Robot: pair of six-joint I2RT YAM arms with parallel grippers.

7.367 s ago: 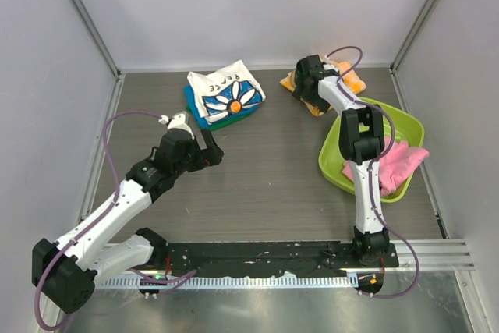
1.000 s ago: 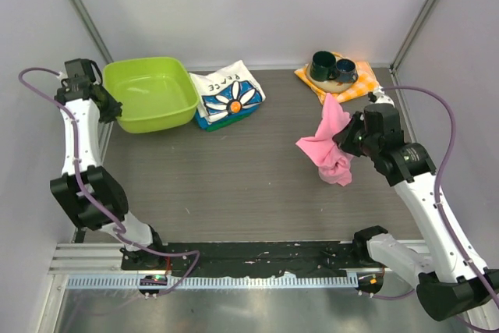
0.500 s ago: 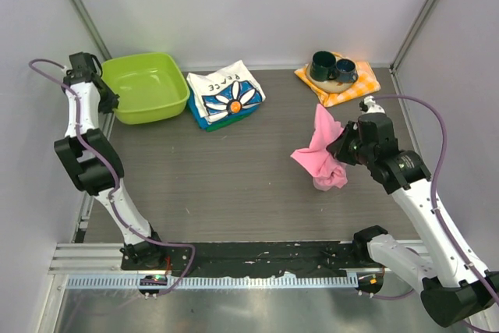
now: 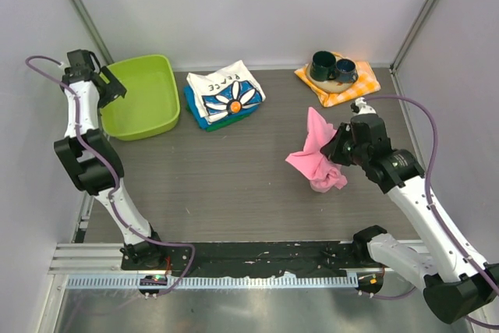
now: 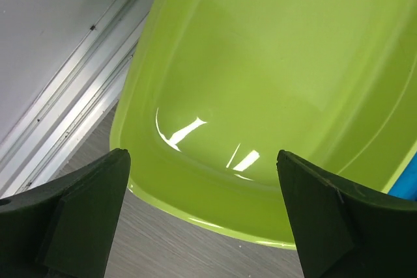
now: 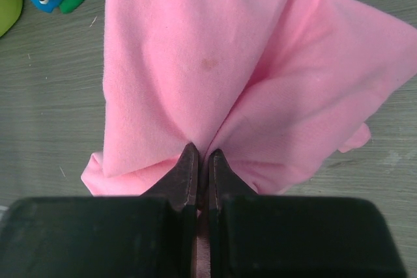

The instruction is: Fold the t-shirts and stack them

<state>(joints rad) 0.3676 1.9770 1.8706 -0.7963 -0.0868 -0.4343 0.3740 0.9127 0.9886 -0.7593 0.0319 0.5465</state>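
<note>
At the far left of the table (image 4: 234, 185) sits a lime-green basin (image 4: 144, 99). Its glossy inside shows only streaks of reflected light in my left wrist view. My left gripper (image 4: 115, 90) hovers at the basin's left rim with its jaws spread wide and nothing between them; from the wrist, the two dark fingers (image 5: 85, 219) frame the basin's near wall.

Two dark mugs (image 4: 322, 64) stand side by side on an orange-and-white checked cloth (image 4: 362, 87) at the far right. I cannot tell what is in them.

My left arm rises from its base, folds at the elbow beside the left wall and stretches to the far-left corner. My right arm reaches forward from the near right and bends inward over the right half of the table.

My right gripper (image 4: 337, 146) is pinched tight on the pink t-shirt (image 4: 316, 157). The cloth fans up past the fingertips, and its lower part lies bunched on the table. In the right wrist view the fabric gathers into folds exactly where my jaws meet.

Just beside the basin, a white t-shirt (image 4: 228, 93) with a blue daisy print lies on top of the blue and green folded t-shirts (image 4: 204, 118). The word "PEACE" reads along its far edge.
</note>
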